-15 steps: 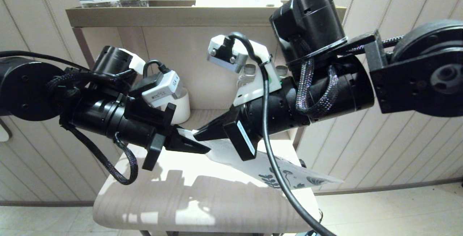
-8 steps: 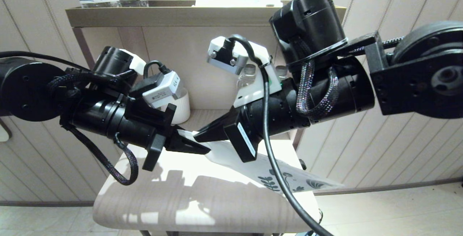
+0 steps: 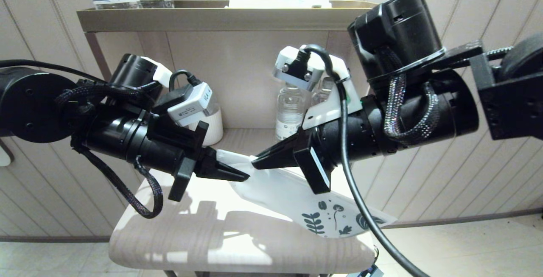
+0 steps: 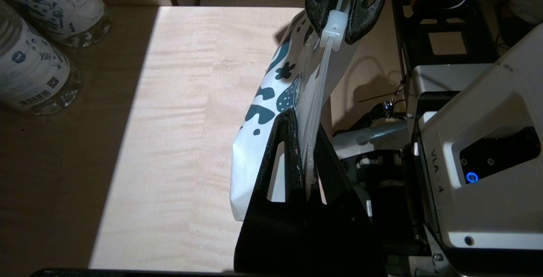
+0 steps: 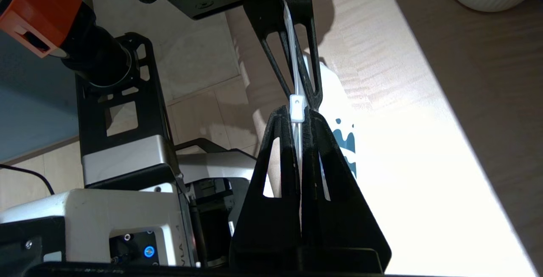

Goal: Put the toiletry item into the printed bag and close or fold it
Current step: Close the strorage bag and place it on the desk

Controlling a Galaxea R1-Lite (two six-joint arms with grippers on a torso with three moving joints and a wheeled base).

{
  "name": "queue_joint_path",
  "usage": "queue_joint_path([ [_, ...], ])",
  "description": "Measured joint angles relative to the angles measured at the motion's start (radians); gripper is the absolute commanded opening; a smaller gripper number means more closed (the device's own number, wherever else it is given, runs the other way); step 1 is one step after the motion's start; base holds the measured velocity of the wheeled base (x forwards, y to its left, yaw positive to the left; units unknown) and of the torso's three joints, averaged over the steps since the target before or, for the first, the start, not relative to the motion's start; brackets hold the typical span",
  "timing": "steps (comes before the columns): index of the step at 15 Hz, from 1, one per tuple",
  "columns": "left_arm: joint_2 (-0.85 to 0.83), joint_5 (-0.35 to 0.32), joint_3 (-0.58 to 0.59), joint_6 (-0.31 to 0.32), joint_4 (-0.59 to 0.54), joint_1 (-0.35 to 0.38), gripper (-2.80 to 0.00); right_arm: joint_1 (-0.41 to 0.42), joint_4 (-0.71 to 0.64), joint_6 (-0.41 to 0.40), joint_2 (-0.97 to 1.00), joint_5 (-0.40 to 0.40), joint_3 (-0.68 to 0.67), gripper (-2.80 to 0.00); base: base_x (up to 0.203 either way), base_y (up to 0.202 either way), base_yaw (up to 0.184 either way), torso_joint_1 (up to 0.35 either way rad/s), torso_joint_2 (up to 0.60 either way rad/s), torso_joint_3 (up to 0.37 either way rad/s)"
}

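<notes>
While the printed bag (image 3: 297,196) hangs between our two arms above the pale wooden table (image 3: 178,234), its top edge is now drawn out longer than it was half a second ago: our right claw (image 3: 256,163) has pulled away to the right, opening a gap from the left claw (image 3: 245,178), where before the two tips nearly met. The leaf-printed end has swung down and round with it, and now droops toward the table's right front edge.

Both claws are clamped together on the bag's sealing strip. In the left wrist view the left claw (image 4: 307,183) pinches the strip near one end; in the right wrist view the right claw (image 5: 302,116) grips it just behind the small white slider (image 5: 297,108), with the left claw's tips facing it on the other side.

We read this as the closing step: the right claw seems to be running along the seal. The toiletry item we cannot make out; we judge it is likely inside the frosted pouch already.

Behind stand clear water bottles (image 3: 290,109) and a white ribbed cup (image 3: 212,126), well apart from the work.
</notes>
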State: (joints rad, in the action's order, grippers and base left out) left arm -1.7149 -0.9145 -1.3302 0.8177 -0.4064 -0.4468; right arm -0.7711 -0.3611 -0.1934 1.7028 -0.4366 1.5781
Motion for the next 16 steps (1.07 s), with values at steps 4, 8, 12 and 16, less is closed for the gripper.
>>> queue_joint_path([
  [4, 0.000, 0.001, 0.000, 0.000, -0.001, 0.000, -2.80, 0.013, 0.003, 0.000, -0.028, 0.000, -0.037, -2.80, 0.000, 0.000, 0.000, 0.000, 0.00, 0.000],
  [8, 0.001, 0.000, 0.000, 0.000, 0.000, 0.008, -2.80, 0.055, 0.020, -0.001, -0.094, -0.001, -0.137, -2.80, 0.000, 0.000, 0.000, 0.000, 0.00, 0.000],
  [12, -0.003, 0.000, -0.009, -0.001, 0.000, 0.016, -2.80, 0.141, 0.021, -0.007, -0.231, -0.001, -0.295, -2.80, 0.000, 0.000, 0.000, 0.000, 0.00, 0.000],
  [16, -0.008, -0.001, -0.014, -0.002, -0.002, 0.020, -2.80, 0.263, 0.020, -0.020, -0.407, -0.003, -0.498, -2.80, 0.000, 0.000, 0.000, 0.000, 0.00, 0.000],
])
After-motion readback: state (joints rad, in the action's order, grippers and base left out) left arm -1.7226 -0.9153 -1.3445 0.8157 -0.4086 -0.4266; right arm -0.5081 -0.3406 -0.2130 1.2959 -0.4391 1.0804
